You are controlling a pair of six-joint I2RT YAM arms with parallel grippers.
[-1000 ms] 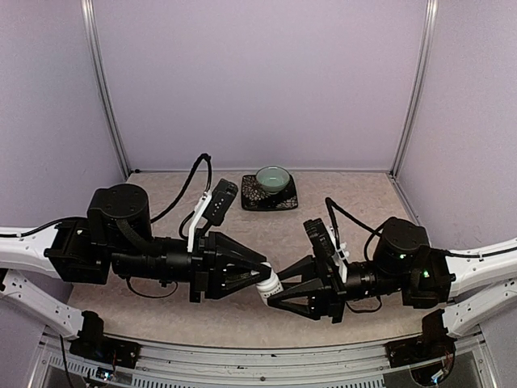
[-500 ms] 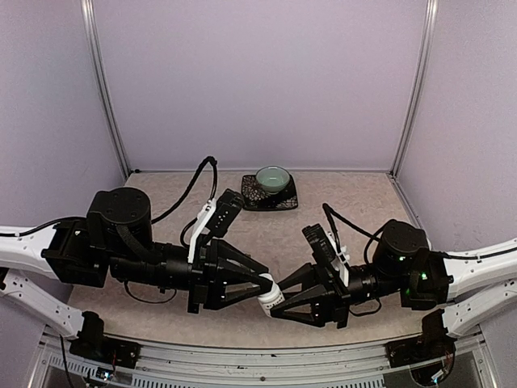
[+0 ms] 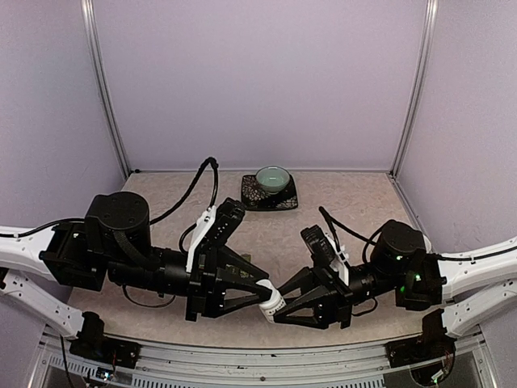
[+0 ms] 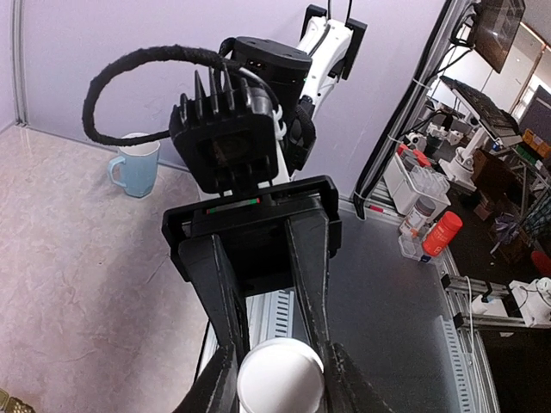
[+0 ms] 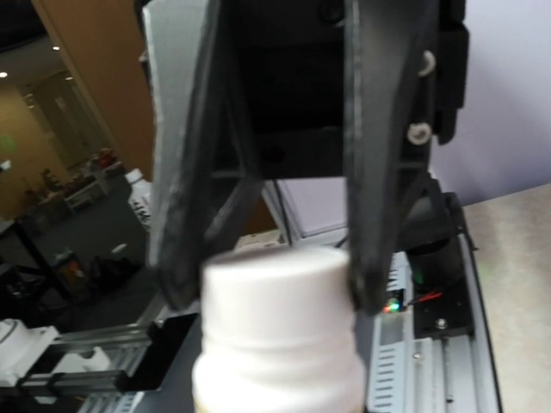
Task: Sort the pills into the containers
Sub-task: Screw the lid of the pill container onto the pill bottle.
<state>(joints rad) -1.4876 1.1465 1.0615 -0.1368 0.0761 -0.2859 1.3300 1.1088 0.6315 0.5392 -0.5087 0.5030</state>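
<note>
- Finds a white pill bottle (image 3: 269, 301) clamped between both sets of jaws; held off the desk (image 3: 355, 202), at its near edge, midway between the left arm (image 3: 121, 242) and the right arm (image 3: 404, 259).
- Rates the left jaws as almost closed, pinching what looks like the cap end; confirms this in the right wrist view, with the left fingers (image 5: 370, 189) pressed on either side of the cap (image 5: 280, 288).
- Rates the right jaws as almost closed likewise, gripping the body end; sees their two dark fingers (image 4: 310, 284) run down onto the white bottle in the left wrist view.
- Records the bottle's long axis as roughly level, along the line from one set of jaws to the other; cap toward the left arm, body toward the right arm; ranks neither arm nearer, both being in contact.
- Judges the step in hand to be a handover; expects the left jaws to open and leave the bottle, still capped, in the right jaws.
- Sees no loose pills; presumes them inside the bottle; cannot confirm.
- Finds an olive-green container partly hidden behind the left fingers; cannot tell which arm lies nearer it.
- Notes a teal bowl (image 3: 273, 178) at the far side and a pale blue mug (image 4: 135, 165), both well apart from the bottle.
</note>
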